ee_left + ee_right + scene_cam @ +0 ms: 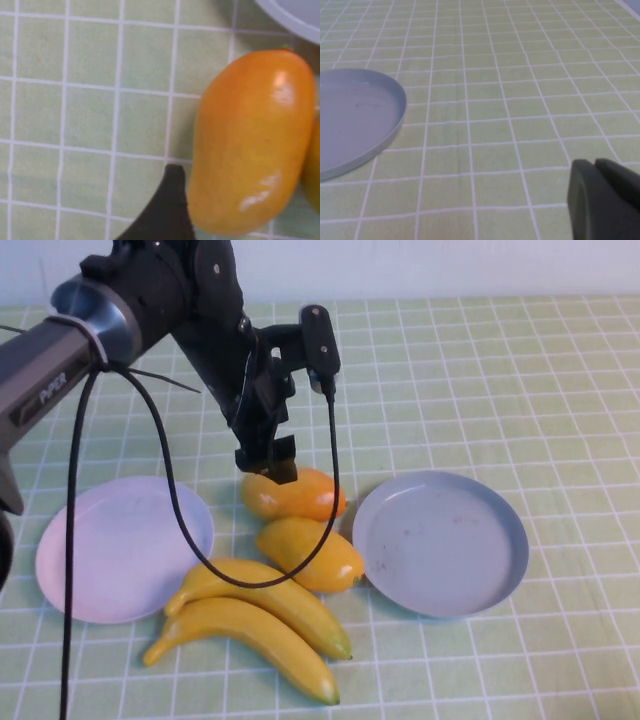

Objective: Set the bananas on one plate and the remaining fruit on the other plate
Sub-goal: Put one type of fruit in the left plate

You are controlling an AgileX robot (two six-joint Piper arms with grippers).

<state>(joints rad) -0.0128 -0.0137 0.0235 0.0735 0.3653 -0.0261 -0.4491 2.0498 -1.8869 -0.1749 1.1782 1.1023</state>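
The orange mango-like fruit (295,495) lies on the table between the plates, with the yellower one (310,553) just in front of it. Two bananas (265,598) (245,635) lie side by side nearer the front. The pink-lilac plate (125,545) is at the left and the grey-blue plate (440,540) at the right; both hold nothing. My left gripper (268,465) is open, low over the orange fruit's left end. In the left wrist view one dark finger (170,210) sits right beside the orange fruit (255,140); the other finger is out of frame. My right gripper (605,200) is shut, over bare table.
A black cable (330,480) hangs from the left arm across the fruits. The yellower fruit (315,165) and the grey-blue plate's rim (295,17) show in the left wrist view. The grey-blue plate (355,120) also shows in the right wrist view. A green checked cloth covers the table.
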